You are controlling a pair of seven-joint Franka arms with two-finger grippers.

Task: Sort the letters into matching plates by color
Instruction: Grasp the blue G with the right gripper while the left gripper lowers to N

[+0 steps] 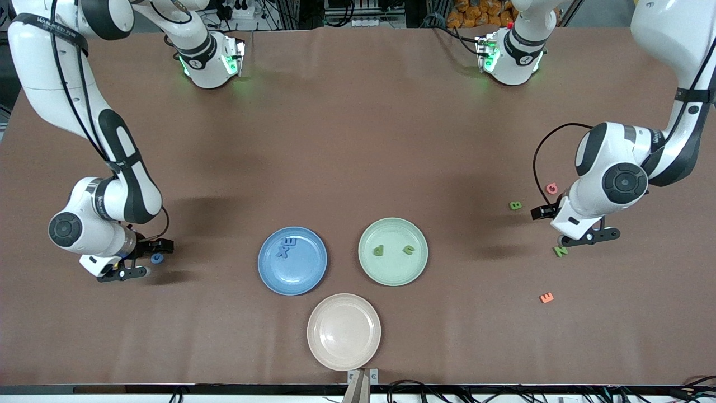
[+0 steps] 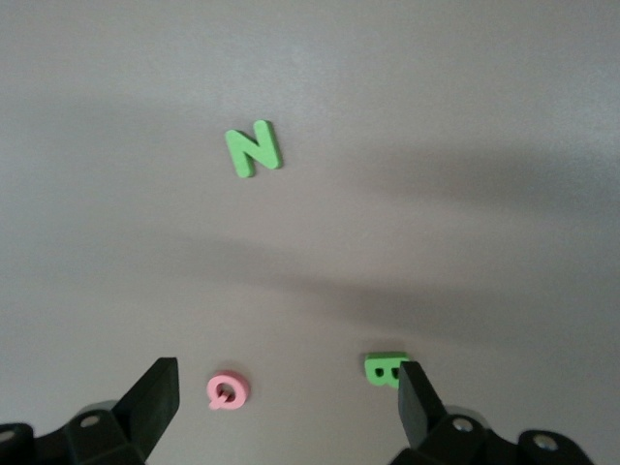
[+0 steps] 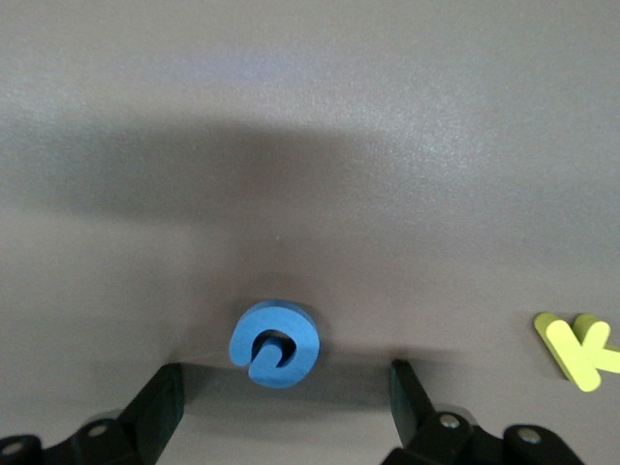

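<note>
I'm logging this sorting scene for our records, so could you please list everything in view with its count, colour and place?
Blue plate: one, medium blue, mid-table, holding two blue letters.
Green plate: one, pale mint, beside the blue plate toward the left arm's end, holding two green letters.
Beige-pink plate: one, nearer the front camera than the other two plates.
Loose blue letter: one, on the table at the right arm's end.
Loose green letters: two, B and N, at the left arm's end.
Pink letter: one, beside the B.
Orange letter: one, nearer the camera than the N.
Yellow letter: one, near the blue letter.
Right gripper: low around the loose blue letter, jaws open.
Left gripper: over the B and pink letter, jaws open.
</note>
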